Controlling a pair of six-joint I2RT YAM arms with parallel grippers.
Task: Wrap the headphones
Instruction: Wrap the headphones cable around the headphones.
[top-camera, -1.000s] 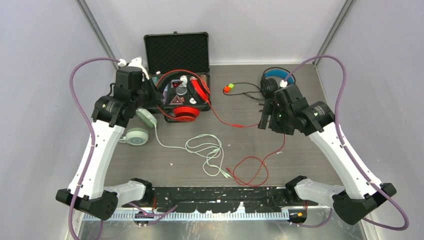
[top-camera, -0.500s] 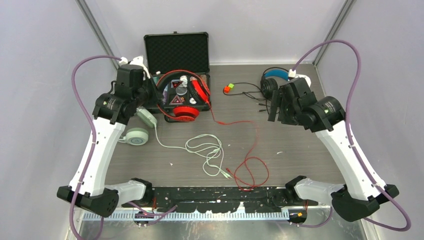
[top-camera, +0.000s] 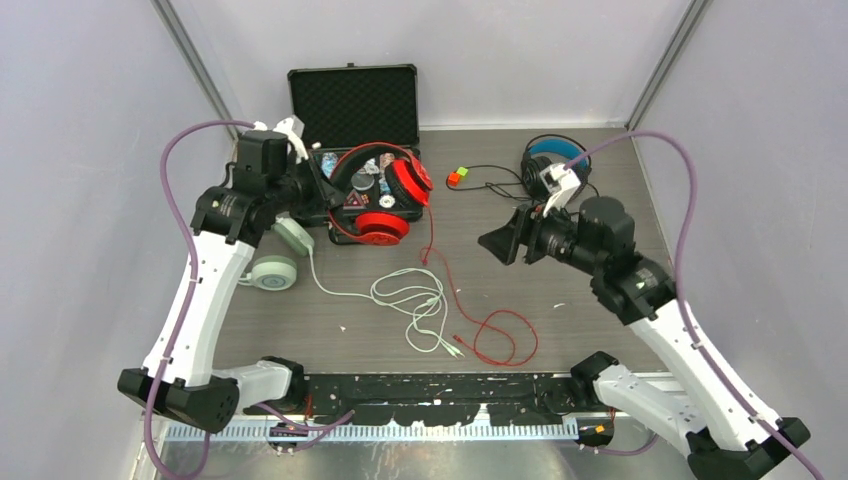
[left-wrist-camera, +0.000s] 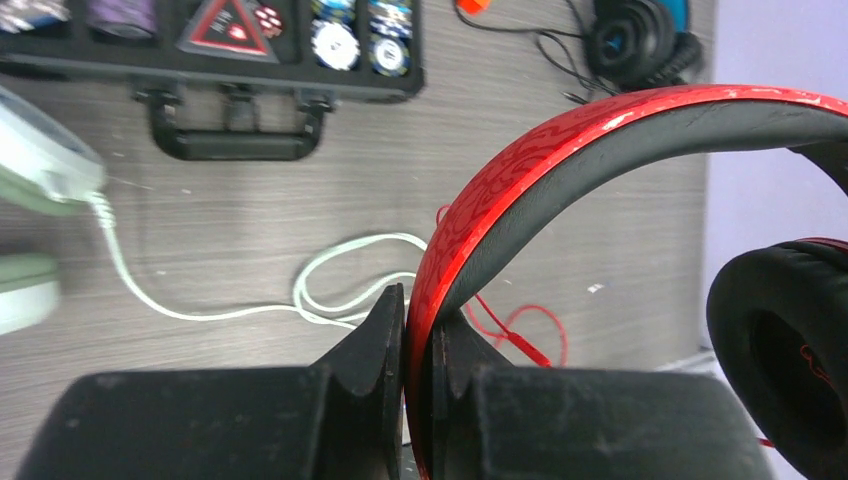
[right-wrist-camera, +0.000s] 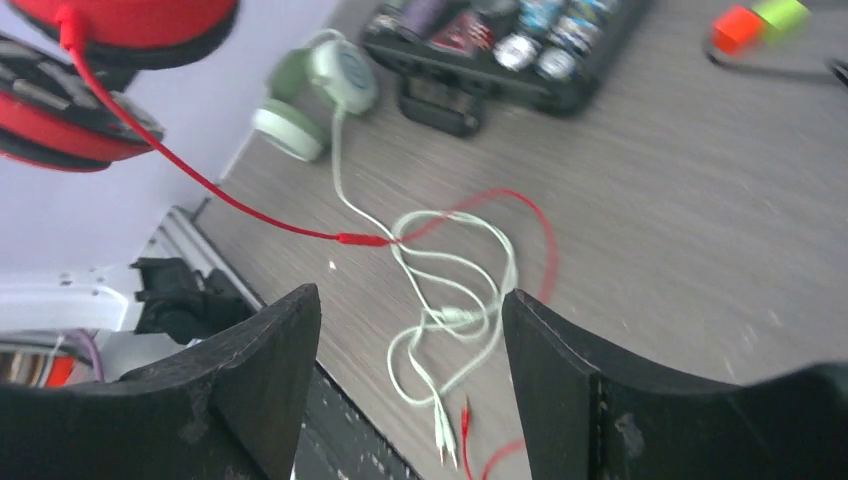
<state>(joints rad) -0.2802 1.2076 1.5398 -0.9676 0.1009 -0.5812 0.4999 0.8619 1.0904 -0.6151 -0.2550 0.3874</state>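
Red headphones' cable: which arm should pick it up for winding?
Right. The left gripper is shut on the red headphones at the headband, holding them up; the right gripper is open, empty, facing the loose red cable.

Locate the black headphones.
Top view: the black headphones lie at the far right of the table, just right of the red and green blocks.
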